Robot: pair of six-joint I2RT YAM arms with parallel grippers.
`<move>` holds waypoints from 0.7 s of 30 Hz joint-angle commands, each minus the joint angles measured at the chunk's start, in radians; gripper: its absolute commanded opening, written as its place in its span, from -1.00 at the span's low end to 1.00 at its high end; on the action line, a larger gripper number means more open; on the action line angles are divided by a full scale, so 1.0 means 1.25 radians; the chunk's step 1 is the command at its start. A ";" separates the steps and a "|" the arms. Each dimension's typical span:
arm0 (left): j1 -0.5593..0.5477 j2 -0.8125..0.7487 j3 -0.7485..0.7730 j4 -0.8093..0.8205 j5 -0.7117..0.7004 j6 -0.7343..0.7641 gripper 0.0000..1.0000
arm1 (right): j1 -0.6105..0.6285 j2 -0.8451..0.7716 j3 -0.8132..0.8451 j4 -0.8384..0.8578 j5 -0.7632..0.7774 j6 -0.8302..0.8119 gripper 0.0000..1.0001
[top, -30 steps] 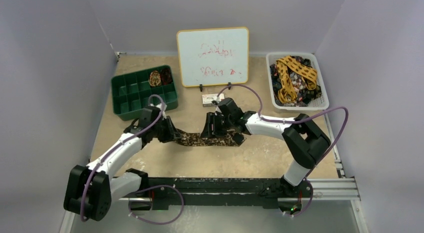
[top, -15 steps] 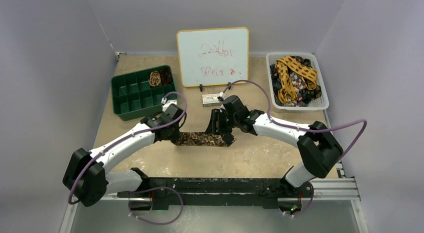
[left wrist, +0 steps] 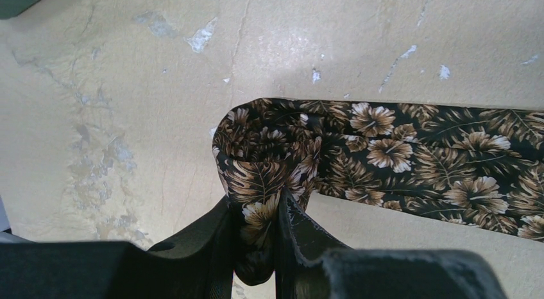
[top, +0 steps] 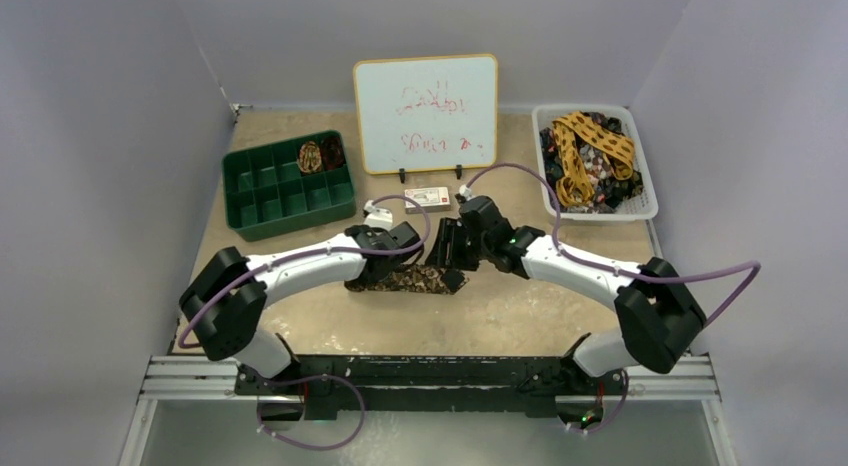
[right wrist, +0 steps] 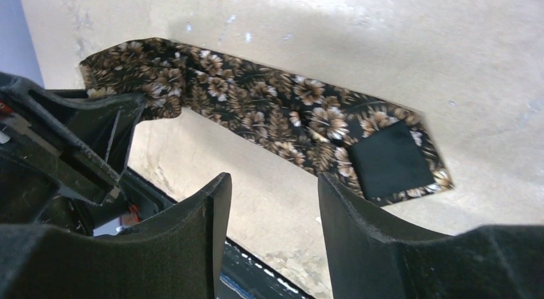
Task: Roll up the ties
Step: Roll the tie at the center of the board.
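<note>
A dark tie [top: 415, 280] with a brown leaf-and-flower print lies across the middle of the table. Its left end is wound into a small coil [left wrist: 269, 145], and my left gripper [left wrist: 256, 206] is shut on that coil. From the coil the flat part [left wrist: 417, 151] runs off to the right. The wide end with a black label [right wrist: 391, 161] lies flat on the table. My right gripper [right wrist: 272, 177] hangs open just above the table beside the tie, with nothing between its fingers. Seen from above, the left gripper [top: 372, 271] and right gripper [top: 447, 266] flank the tie.
A green compartment tray [top: 245, 201] at the back left holds rolled ties [top: 312, 156]. A white basket [top: 645, 201] at the back right holds loose ties [top: 590, 156]. A whiteboard [top: 425, 111] stands at the back, with a small box [top: 425, 196] before it.
My left gripper has turned in place with the coil in it, so the flat part is shorter. The right gripper has shifted a little right and stays open.
</note>
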 commanded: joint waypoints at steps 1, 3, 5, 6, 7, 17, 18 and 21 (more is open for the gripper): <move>-0.031 0.036 0.051 -0.021 -0.042 -0.042 -0.85 | -0.022 -0.033 -0.048 0.014 0.044 0.048 0.13; -0.040 0.049 0.063 -0.009 -0.029 -0.038 -0.80 | -0.033 -0.040 -0.068 0.036 0.032 0.062 0.15; -0.046 0.059 0.072 0.003 -0.017 -0.035 -0.72 | -0.042 -0.040 -0.080 0.048 0.022 0.068 0.16; -0.048 0.062 0.073 0.014 -0.006 -0.027 -0.68 | -0.044 -0.039 -0.082 0.051 0.019 0.069 0.17; -0.049 0.065 0.074 0.030 0.006 -0.018 -0.63 | -0.046 -0.036 -0.083 0.051 0.016 0.069 0.17; -0.051 0.095 0.072 0.147 0.122 0.017 -0.11 | -0.056 -0.031 -0.086 0.052 0.000 0.063 0.25; -0.051 0.097 0.074 0.158 0.132 0.020 -0.07 | -0.056 -0.030 -0.086 0.053 -0.003 0.061 0.25; -0.048 0.094 0.071 0.207 0.179 0.037 0.01 | -0.057 -0.026 -0.086 0.055 -0.010 0.061 0.26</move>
